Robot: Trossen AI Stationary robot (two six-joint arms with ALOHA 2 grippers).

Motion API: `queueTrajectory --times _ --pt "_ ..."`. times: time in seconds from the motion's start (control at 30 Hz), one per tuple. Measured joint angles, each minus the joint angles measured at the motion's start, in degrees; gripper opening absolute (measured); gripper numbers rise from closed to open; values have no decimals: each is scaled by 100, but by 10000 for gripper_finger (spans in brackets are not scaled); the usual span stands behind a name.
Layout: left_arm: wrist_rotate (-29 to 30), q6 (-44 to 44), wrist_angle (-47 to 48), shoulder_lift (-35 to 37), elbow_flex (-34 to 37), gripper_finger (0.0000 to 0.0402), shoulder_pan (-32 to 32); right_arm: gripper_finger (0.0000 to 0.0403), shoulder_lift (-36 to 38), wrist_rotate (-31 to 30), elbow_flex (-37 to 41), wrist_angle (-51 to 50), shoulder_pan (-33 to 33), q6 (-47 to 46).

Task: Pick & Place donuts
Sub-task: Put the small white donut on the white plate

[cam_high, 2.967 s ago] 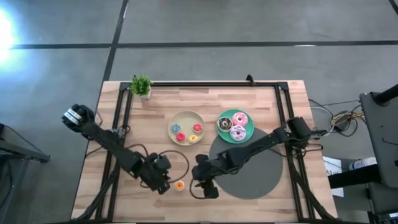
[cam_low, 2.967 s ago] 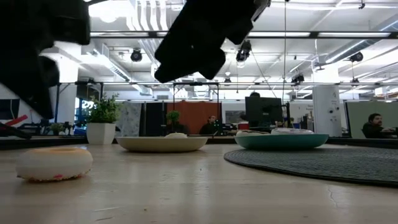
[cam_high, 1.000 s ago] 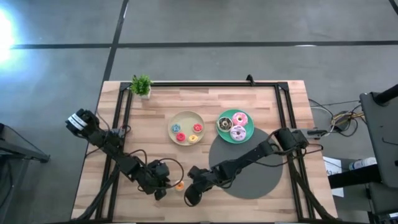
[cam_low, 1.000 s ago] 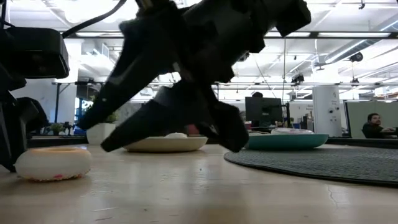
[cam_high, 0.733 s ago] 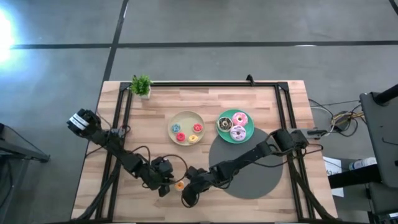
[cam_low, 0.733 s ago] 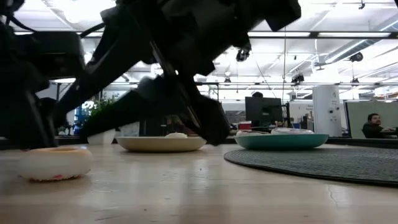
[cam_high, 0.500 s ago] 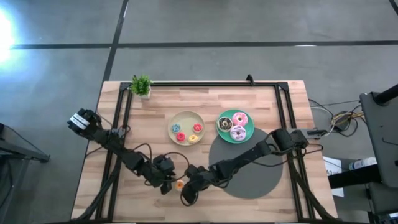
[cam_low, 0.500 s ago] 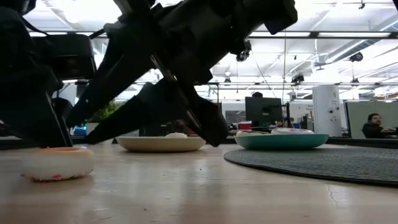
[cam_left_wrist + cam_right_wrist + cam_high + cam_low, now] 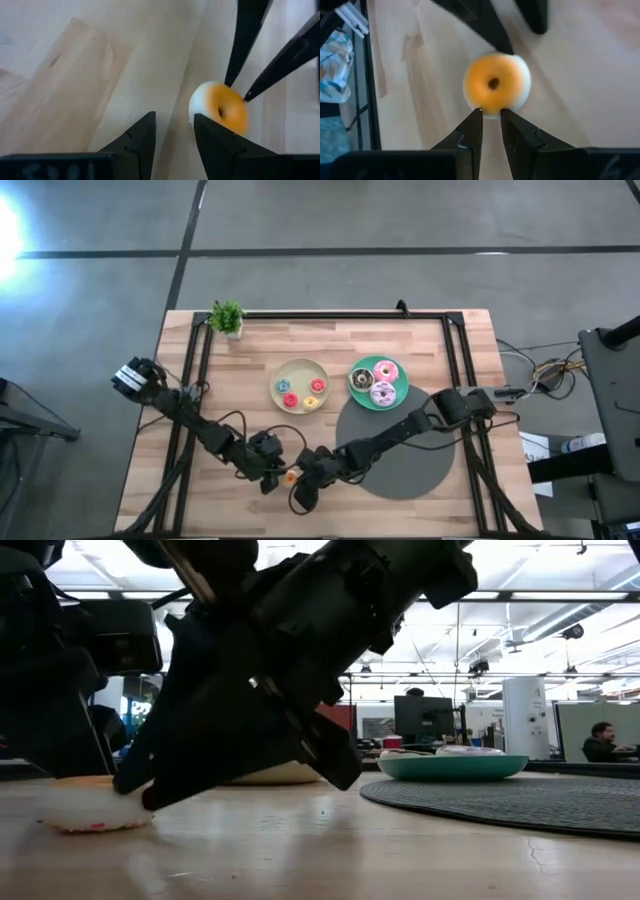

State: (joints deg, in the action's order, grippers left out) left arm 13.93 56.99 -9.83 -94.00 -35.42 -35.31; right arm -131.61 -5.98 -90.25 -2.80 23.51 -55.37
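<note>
1. The right gripper (image 9: 491,131) is set low at the small orange donut (image 9: 494,84); its jaws are nearly closed, the tips at the donut's rim, most likely pinching it.
2. The left gripper (image 9: 174,131) faces the same donut from the opposite side, jaws parted and empty, tips just short of it.
3. The donut lies flat on the table (image 9: 220,380) near its front edge; little room is left there.
4. The beige plate (image 9: 299,367) with small donuts and the teal plate (image 9: 361,394) with larger ones sit well behind, the approach judged open.

Right hand (image 9: 490,131) fingertips touch orange donut (image 9: 495,83).
</note>
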Motion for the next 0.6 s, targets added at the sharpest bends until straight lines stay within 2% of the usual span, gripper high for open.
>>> queueTrajectory --times 0.23,0.43,0.6 --pt "-215 115 33 -4 -2 117 7 63 -79 61 -77 -41 11 -87" --pt "-424 156 9 98 -98 117 6 63 -68 55 -123 -526 13 -137" --pt "-589 -3 -600 101 -199 117 -15 63 -63 40 -125 -636 8 -139"
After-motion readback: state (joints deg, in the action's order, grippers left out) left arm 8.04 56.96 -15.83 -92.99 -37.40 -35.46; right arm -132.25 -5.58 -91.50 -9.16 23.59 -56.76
